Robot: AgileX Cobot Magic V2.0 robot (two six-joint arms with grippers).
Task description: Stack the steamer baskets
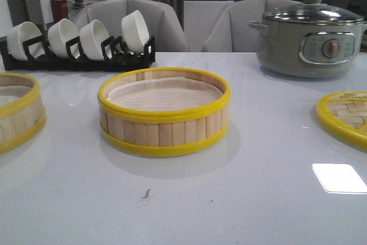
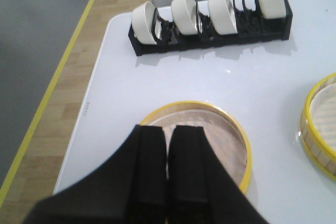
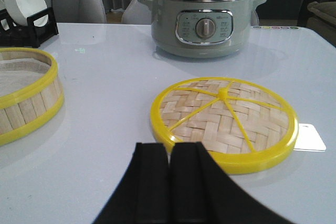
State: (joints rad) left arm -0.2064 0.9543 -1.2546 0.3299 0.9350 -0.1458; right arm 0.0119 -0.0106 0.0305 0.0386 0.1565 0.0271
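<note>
We observe two steamer baskets on the white table (image 1: 241, 199). The central steamer basket (image 1: 164, 112) stands upright near the middle of the table, with its whitish liner visible inside the ring. The left steamer basket (image 1: 17, 110) stands at the left edge of the table, well apart from the central one; the front view shows only part of it.

We see the left gripper (image 2: 169, 182) above the left steamer basket (image 2: 223, 145) in the left wrist view. Its two black fingers are closed against each other with only a thin seam between them, and they grasp nothing. The right gripper (image 3: 169, 192) is above the table just beside the woven lid (image 3: 226, 116). Its fingers are likewise pressed together and hold nothing.

The woven lid (image 1: 344, 116) lies flat at the right edge of the table, apart from both baskets. A grey electric pot (image 1: 309, 35) with a glass cover stands at the far right corner. A black rack (image 1: 77, 58) holding four white bowls (image 1: 135, 30) stands along the far edge, toward the left corner. A white card (image 1: 339, 177) lies flat on the table near the right edge, in front of the lid.
</note>
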